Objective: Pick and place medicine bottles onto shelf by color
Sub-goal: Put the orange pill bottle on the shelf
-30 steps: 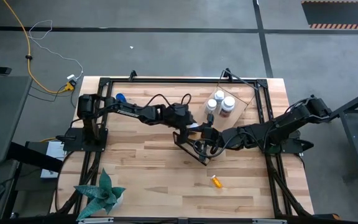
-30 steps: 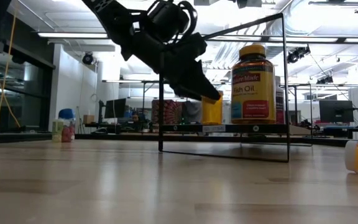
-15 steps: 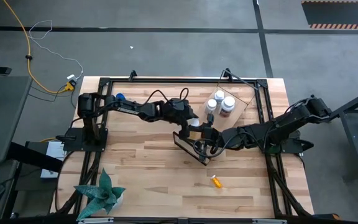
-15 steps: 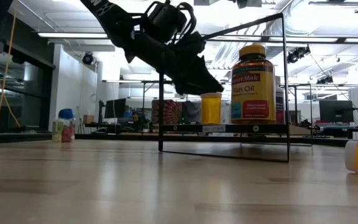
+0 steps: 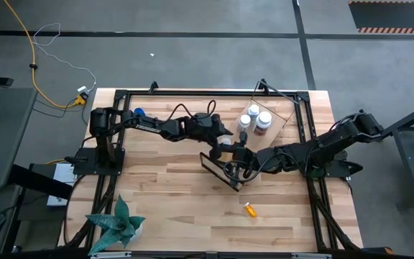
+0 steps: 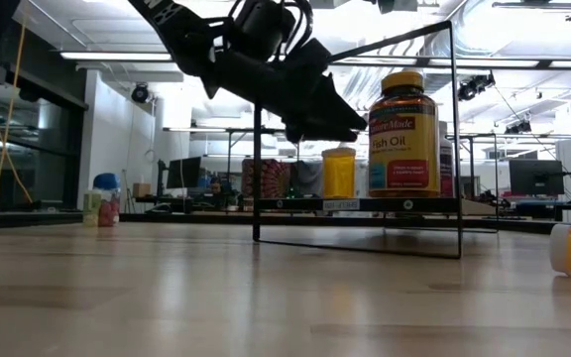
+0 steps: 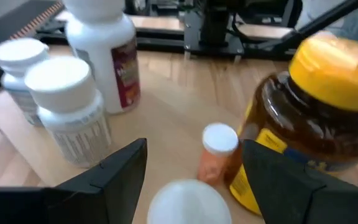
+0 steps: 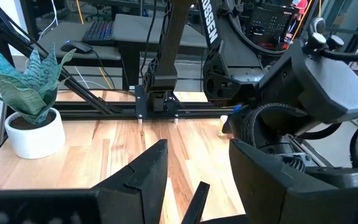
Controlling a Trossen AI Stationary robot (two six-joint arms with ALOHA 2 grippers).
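Wood-topped counter [image 5: 164,194] carries the shelf [image 5: 282,115] with white bottles [image 5: 254,119] and an amber bottle [image 6: 402,134]; left gripper [image 5: 227,141] hangs spread and empty above a small yellow bottle [image 6: 337,172]; right gripper [image 5: 244,160] waits spread, empty, beside it; an orange bottle [image 5: 251,210] lies on the counter.

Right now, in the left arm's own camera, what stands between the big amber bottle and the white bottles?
A small orange bottle with a white cap stands there, close beside the amber bottle. Bare shelf board separates it from the white bottles.
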